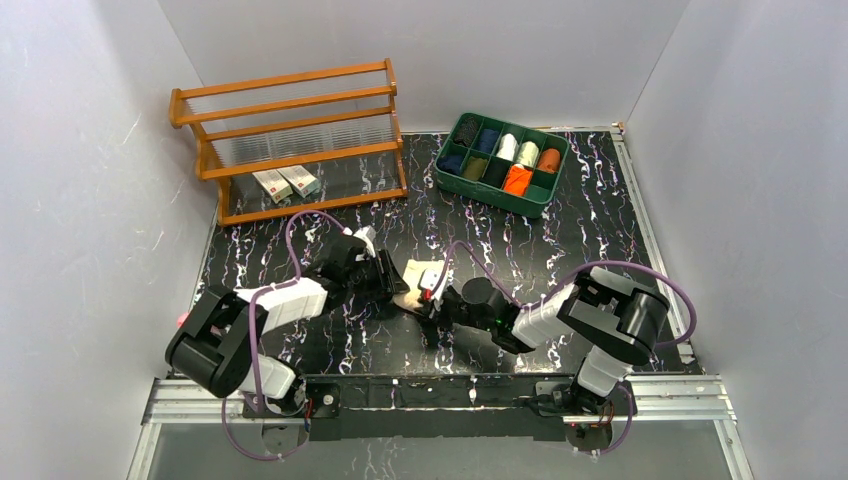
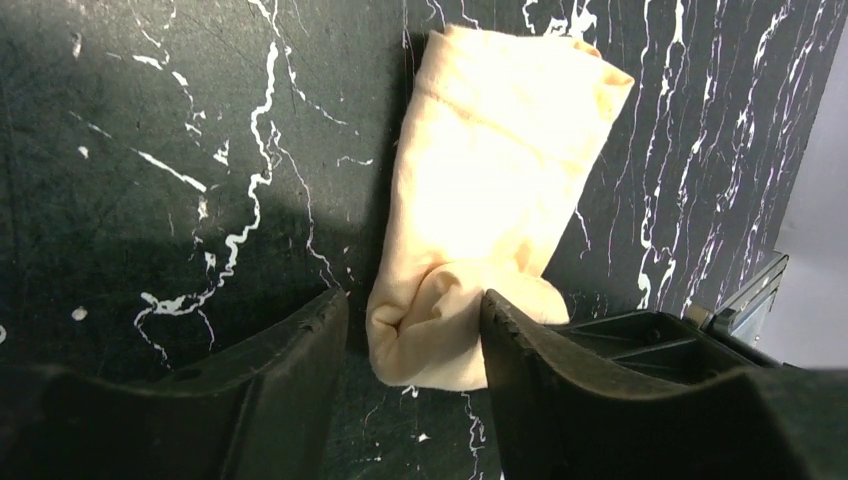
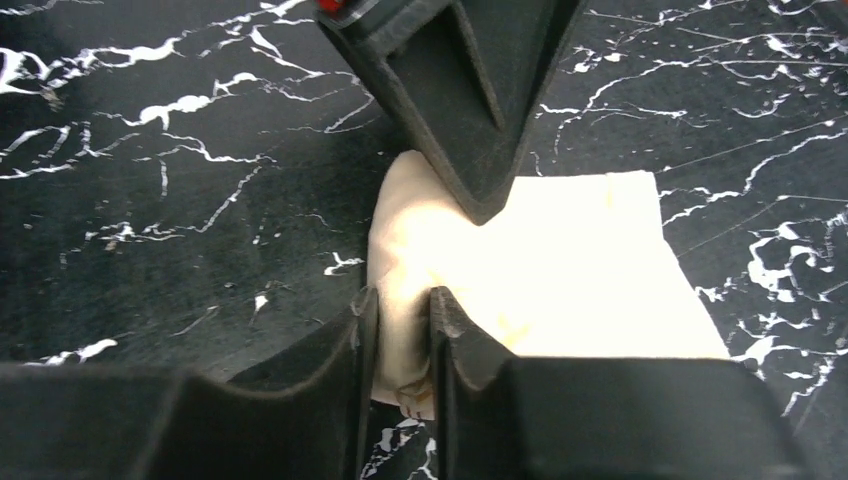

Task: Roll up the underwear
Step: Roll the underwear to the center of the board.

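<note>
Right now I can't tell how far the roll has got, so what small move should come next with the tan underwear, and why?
Probably close the left gripper on the bunched end. Its jaws stand open on either side of that end of the tan underwear, while the right gripper pinches a fold of it. The far part lies flat, not yet rolled.

The right pincer point(image 3: 403, 305) rises from the bottom edge, its two dark fingers close together and pinching a fold at the near edge of the pale tan underwear point(image 3: 570, 270). The left pincer point(image 3: 478, 170) points down from above, its tip on the cloth. Beneath lies a black, white-veined table point(image 3: 170, 210).
</note>
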Tool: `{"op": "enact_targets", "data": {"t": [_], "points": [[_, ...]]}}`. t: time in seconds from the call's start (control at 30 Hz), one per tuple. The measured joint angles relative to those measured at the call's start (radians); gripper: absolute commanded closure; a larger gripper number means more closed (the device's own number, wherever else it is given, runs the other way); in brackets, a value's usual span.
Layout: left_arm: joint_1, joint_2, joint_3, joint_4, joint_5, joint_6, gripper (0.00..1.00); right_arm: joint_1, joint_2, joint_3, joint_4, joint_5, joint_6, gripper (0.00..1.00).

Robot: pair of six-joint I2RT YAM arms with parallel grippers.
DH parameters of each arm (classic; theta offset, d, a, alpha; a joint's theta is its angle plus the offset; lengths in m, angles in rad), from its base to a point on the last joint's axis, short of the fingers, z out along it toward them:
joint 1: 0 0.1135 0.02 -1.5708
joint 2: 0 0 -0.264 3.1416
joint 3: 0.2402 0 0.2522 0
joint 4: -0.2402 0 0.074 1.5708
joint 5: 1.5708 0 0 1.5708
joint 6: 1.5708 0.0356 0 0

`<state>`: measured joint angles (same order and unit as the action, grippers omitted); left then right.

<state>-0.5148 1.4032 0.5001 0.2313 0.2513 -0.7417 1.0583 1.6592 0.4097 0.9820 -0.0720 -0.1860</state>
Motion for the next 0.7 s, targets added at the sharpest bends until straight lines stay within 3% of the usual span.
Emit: {"op": "enact_targets", "data": {"t": [0.17, 0.5, 0.7], "points": [[0.002, 0.064, 0.034, 0.013, 0.000, 0.002, 0.61, 0.000, -0.001, -0.002, 0.006, -0.032, 0.031, 0.42], [0.002, 0.095, 0.051, 0.027, 0.004, 0.010, 0.62, 0.001, -0.116, 0.072, -0.255, -0.043, -0.065, 0.29], [0.002, 0.102, 0.058, 0.025, 0.010, 0.022, 0.63, 0.002, -0.200, 0.118, -0.362, -0.024, -0.173, 0.30]]}}
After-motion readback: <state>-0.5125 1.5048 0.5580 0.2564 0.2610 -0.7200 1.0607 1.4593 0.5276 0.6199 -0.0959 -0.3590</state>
